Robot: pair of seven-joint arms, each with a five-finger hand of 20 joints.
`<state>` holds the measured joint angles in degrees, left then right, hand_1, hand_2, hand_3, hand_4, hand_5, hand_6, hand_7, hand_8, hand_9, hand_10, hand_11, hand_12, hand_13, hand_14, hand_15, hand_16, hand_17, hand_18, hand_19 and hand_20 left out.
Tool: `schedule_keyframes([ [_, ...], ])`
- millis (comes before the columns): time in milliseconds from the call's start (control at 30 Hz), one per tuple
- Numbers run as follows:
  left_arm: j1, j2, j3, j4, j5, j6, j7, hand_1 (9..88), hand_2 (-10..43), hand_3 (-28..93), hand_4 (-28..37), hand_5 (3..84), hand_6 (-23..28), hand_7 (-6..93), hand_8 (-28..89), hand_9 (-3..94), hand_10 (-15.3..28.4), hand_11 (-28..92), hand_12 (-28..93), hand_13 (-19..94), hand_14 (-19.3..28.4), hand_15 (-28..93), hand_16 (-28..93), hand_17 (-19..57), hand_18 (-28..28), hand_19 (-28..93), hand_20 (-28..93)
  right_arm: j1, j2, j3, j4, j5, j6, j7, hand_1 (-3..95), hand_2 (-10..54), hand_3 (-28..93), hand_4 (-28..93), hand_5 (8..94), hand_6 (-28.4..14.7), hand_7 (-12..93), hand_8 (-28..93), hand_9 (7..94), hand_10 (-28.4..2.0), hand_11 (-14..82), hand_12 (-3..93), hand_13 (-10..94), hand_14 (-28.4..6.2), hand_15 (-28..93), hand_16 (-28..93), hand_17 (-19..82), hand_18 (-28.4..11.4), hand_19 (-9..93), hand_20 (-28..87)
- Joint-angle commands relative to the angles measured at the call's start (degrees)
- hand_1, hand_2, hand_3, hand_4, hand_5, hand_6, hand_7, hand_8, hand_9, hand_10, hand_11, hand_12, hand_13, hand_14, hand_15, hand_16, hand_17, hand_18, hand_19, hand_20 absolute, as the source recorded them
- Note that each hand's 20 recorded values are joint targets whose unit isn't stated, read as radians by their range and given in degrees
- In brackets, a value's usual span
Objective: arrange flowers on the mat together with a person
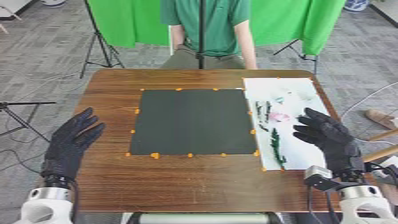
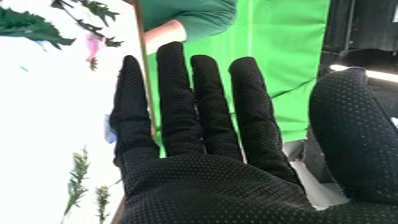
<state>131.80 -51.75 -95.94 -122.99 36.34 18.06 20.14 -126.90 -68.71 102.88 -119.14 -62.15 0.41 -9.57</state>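
On the white sheet (image 1: 300, 159), right of the dark mat (image 1: 191, 122): pink flower (image 1: 279, 117) near the middle, dark sprigs (image 1: 263, 112) beside it, pale flowers (image 1: 282, 94) farther out, green stem (image 1: 276, 146) nearer the robot. Right hand (image 1: 330, 140), fingers extended and parted, at the sheet's right edge; left hand (image 1: 67, 145), fingers likewise extended, at the table's (image 1: 178, 185) left edge.

- Head view: one camera, high above the robot's end of the table (image 1: 107, 100), facing forward and down; tabletop from near edge to far, at middling range.
- Right wrist view: one camera, very near the right hand (image 1: 332, 140), facing out past it toward the green curtain (image 1: 129, 20).
- Common to both: right hand, part of the white sheet (image 1: 298, 157) with its sprigs (image 1: 275, 145), part of the curtain.
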Motion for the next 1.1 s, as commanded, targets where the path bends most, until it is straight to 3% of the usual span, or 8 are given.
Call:
schedule_keyframes([
  [33, 1.3, 0.24, -0.31, 0.20, -0.30, -0.10, -0.14, 29.9, 2.9, 70, -24.6, 39.7, 3.7, 17.2, -9, 32.3, 13.5, 27, 13, 31, 17.2, 30, -2, -1.9, 22.6, 51, 4, -0.2, 0.8, -0.9, 0.1, 1.0, 1.5, 0.3, 16.8, 9.0, 89, -26, 42.4, -2.8, 21, -13, 43.3, -14.8, 15.3, 20.8, 40, -13.2, 29, 23, 14, -21.9, 50, 25],
  [233, -0.6, 0.88, 0.54, 0.73, 0.73, -0.99, -0.70, 29.9, 2.8, 70, -24.6, 39.8, 3.7, 17.3, -9, 32.3, 13.5, 27, 13, 31, 17.1, 30, -2, -1.9, 22.5, 51, 4, -0.1, 1.8, -1.4, -0.1, 1.2, 3.2, 0.5, 16.8, 9.0, 89, -26, 42.3, -2.8, 21, -13, 43.3, -14.8, 15.3, 20.7, 40, -13.2, 29, 23, 14, -21.9, 50, 25],
  [433, 1.8, 0.04, -0.49, 0.01, 0.40, -0.44, -0.93, 29.9, 2.9, 70, -24.6, 39.7, 3.7, 17.1, -9, 32.3, 13.4, 27, 13, 31, 17.1, 30, -2, -1.9, 22.5, 51, 4, 2.7, 2.9, -4.6, 0.3, 0.5, 5.3, 1.4, 16.8, 9.1, 89, -26, 42.3, -2.9, 21, -13, 43.2, -14.8, 15.3, 20.7, 40, -13.2, 29, 23, 14, -21.8, 50, 25],
  [600, 0.2, 0.69, 0.11, 0.42, 0.99, -0.89, -0.92, 29.9, 2.9, 70, -24.6, 39.8, 3.7, 17.1, -9, 32.4, 13.5, 27, 13, 31, 17.1, 30, -2, -1.9, 22.5, 51, 4, 2.7, 3.4, -4.7, 0.3, 0.9, 7.3, 1.9, 16.8, 9.1, 89, -25, 42.3, -2.8, 21, -13, 43.3, -14.8, 15.3, 20.7, 40, -13.3, 29, 23, 14, -21.8, 50, 25],
  [733, 1.5, 0.00, -0.08, 0.07, 0.22, -0.48, -0.85, 29.9, 2.9, 70, -24.5, 39.8, 3.7, 17.1, -9, 32.3, 13.5, 27, 13, 31, 17.1, 30, -2, -1.9, 22.4, 51, 4, 2.9, 2.9, -5.3, 0.2, -1.4, 5.8, 2.8, 16.8, 9.2, 89, -25, 42.4, -2.8, 21, -13, 43.4, -14.8, 15.5, 20.7, 40, -13.4, 29, 23, 14, -21.8, 50, 25],
  [867, -0.5, 0.65, 1.14, 0.73, 0.79, -1.02, -0.60, 29.8, 2.8, 70, -24.6, 39.7, 3.7, 17.2, -9, 32.4, 13.6, 27, 13, 31, 17.1, 30, -2, -1.9, 22.5, 51, 4, 3.2, 4.0, -5.5, 0.3, -0.6, 9.1, 2.6, 16.7, 9.3, 89, -25, 42.5, -2.8, 21, -13, 43.6, -14.9, 15.5, 20.6, 40, -13.4, 29, 23, 14, -21.9, 50, 25],
  [967, 0.0, 1.85, 0.28, 0.62, 0.32, -0.32, -0.39, 29.9, 2.9, 70, -24.7, 39.7, 3.7, 17.2, -9, 32.3, 13.5, 27, 13, 31, 17.1, 30, -2, -2.1, 22.5, 51, 5, 4.1, 3.2, -6.3, 0.7, -0.1, 8.2, 2.3, 16.7, 9.3, 89, -25, 42.8, -2.8, 21, -13, 43.9, -15.0, 15.6, 20.6, 40, -13.4, 29, 22, 14, -21.9, 50, 25],
  [1100, 1.9, 0.77, -0.82, -0.09, -0.86, -0.01, 0.24, 29.9, 2.9, 70, -24.7, 39.8, 3.7, 17.2, -9, 32.4, 13.6, 27, 13, 31, 17.2, 30, -2, -2.1, 22.5, 51, 5, 4.3, 2.8, -6.2, 0.7, -0.1, 4.3, 3.1, 16.8, 9.3, 89, -25, 42.9, -2.8, 21, -13, 43.9, -14.9, 15.6, 20.6, 41, -13.3, 29, 22, 14, -21.8, 50, 25],
])
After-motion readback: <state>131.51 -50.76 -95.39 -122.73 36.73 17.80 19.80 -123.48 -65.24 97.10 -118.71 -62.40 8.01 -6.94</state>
